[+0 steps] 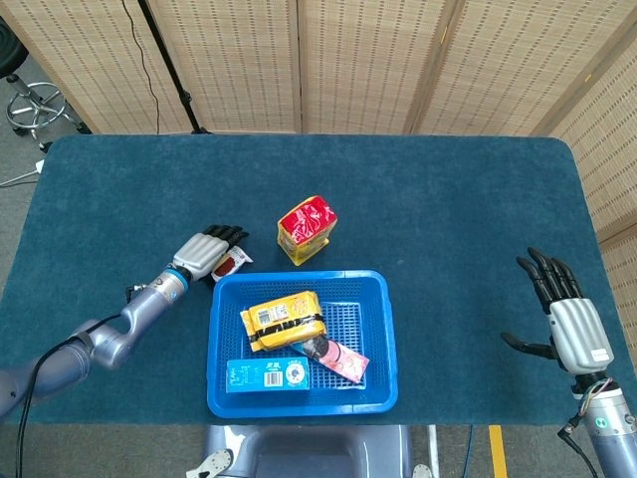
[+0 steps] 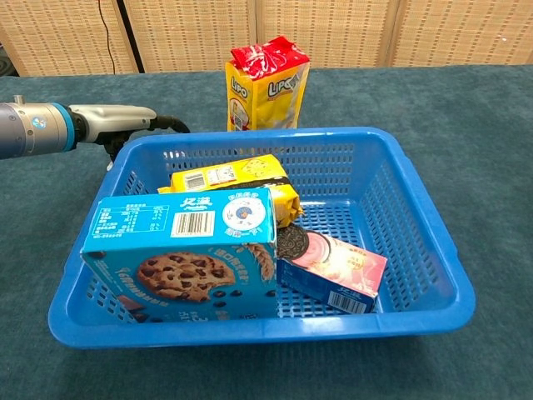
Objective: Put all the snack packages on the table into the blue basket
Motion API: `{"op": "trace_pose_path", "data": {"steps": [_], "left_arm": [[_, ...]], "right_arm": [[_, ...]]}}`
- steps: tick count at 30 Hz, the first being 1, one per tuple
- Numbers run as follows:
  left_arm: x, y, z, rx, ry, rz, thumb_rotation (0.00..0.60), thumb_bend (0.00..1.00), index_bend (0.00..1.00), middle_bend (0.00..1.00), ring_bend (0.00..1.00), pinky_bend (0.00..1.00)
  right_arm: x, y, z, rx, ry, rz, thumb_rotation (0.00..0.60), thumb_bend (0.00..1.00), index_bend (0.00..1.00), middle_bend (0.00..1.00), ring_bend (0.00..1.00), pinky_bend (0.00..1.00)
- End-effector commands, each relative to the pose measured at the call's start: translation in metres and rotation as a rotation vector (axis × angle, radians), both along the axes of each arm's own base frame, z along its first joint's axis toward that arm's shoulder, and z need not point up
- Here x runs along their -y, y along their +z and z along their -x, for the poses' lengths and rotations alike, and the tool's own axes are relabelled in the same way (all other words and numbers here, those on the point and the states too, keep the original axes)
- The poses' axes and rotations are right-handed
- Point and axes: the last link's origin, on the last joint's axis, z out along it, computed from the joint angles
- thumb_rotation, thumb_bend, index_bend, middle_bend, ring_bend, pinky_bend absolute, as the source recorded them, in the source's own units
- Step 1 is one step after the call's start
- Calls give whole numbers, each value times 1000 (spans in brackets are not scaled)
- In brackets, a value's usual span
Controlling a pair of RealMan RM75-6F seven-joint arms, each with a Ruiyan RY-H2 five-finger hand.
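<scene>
A small white and red snack packet (image 1: pixel 236 264) lies on the table just left of the blue basket's (image 1: pixel 387 339) far corner. My left hand (image 1: pixel 210 251) rests over it with its fingers stretched across; only the packet's right edge shows. In the chest view the left hand (image 2: pixel 125 122) reaches in behind the basket rim (image 2: pixel 250 138), and the packet is hidden there. A yellow and red LIPO bag (image 1: pixel 306 229) stands upright beyond the basket (image 2: pixel 265 79). My right hand (image 1: pixel 567 319) hovers open at the table's right edge.
Inside the basket lie a blue cookie box (image 2: pixel 187 250), a yellow package (image 2: pixel 237 183) and a pink box (image 2: pixel 333 271). Dark teal cloth covers the table (image 1: pixel 448 199). Folding screens (image 1: pixel 348 60) stand behind it.
</scene>
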Motion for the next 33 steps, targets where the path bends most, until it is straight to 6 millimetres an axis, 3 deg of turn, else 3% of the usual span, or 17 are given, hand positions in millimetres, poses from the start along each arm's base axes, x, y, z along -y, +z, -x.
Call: {"op": "trace_pose_path", "data": {"steps": [1,5,11,17,23,28,33], "left_arm": [[-1,0,0,7,-3,-15,600,320,439,393,326,317],[-1,3,0,13,-4,-26,600,401,552,495,435,407],[-3,17,-3,58,-5,-63,600,412,567,509,448,417],[6,61,-26,191,-87,-115,600,406,548,506,437,417],[33,96,-57,293,-212,-111,600,389,533,496,423,417],[66,94,-85,317,-330,-36,600,378,526,491,415,417],[86,67,-110,322,-375,51,600,370,514,475,396,417]], "right_arm": [[0,0,0,0,0,1,600,0,0,0,0,27],[-1,1,0,6,0,0,600,0,0,0,0,27],[-1,1,0,8,0,0,600,0,0,0,0,27],[-1,2,-1,16,-1,-6,600,0,0,0,0,27],[-3,3,-2,25,1,-8,600,0,0,0,0,27],[-4,4,-3,33,4,-9,600,0,0,0,0,27],[-4,4,-2,40,3,-15,600,0,0,0,0,27]]}}
